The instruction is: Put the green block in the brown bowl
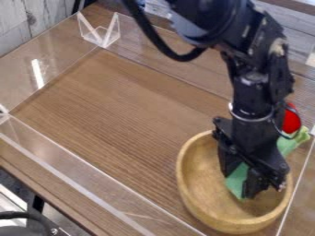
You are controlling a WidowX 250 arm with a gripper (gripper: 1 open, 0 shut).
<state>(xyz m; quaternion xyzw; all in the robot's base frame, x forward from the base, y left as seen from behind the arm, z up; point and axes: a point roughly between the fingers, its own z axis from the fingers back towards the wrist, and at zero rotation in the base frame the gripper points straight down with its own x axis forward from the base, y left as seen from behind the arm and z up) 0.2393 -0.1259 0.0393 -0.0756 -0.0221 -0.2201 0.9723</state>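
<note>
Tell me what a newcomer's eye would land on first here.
The big black robot arm reaching down on the right side, its gripper over the large round brown bowl near the bottom. Then the green block showing at the gripper, and the bright red object peeking out at the right edge.

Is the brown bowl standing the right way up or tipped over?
Right way up: the brown bowl shows its round open top and hollow inside, with its rim facing up.
</note>
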